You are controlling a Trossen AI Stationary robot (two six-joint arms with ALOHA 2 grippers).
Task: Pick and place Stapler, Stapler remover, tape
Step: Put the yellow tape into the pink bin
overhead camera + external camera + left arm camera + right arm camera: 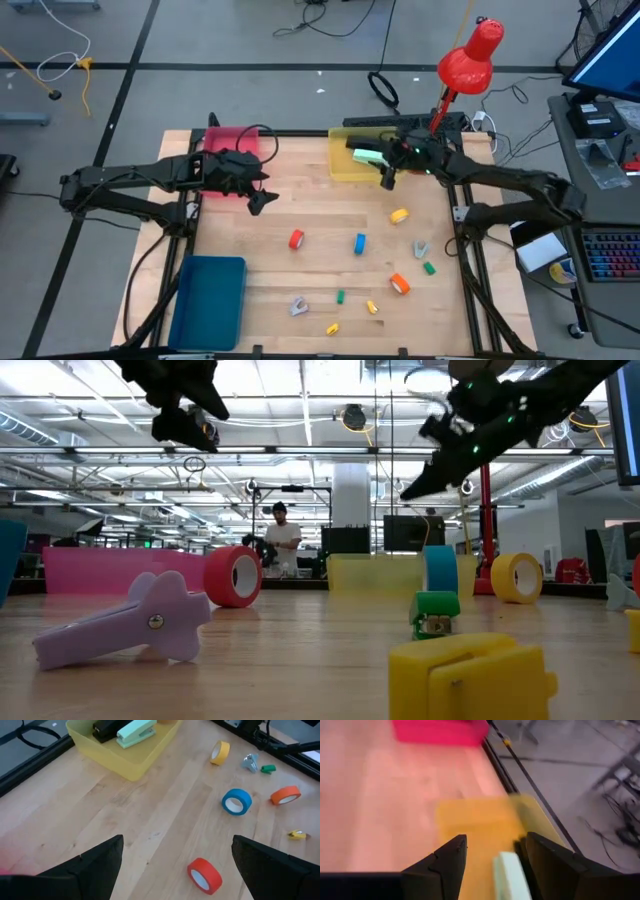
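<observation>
A mint-green stapler (pixel 367 156) and a black one (pixel 104 728) lie in the yellow bin (pixel 345 170) at the table's far side. My right gripper (pixel 388 180) hovers open over the bin's near right corner; the mint stapler (pixel 510 875) shows below its fingers, apart from them. My left gripper (pixel 262 196) hangs open above the table's left middle, nothing between its fingers. Red (pixel 296 239), blue (pixel 360 243), yellow (pixel 399 215) and orange (pixel 400 285) tape rolls stand on edge on the wood. A grey stapler remover (pixel 421 248) and a lilac one (pixel 299 305) lie there too.
A pink bin (pixel 232 145) stands at the far left and a blue tray (pixel 210 300) at the near left. Small green (pixel 429 268) and yellow (pixel 332 328) clip-like things lie among the tapes. A red lamp (pixel 470 60) rises at the far right corner.
</observation>
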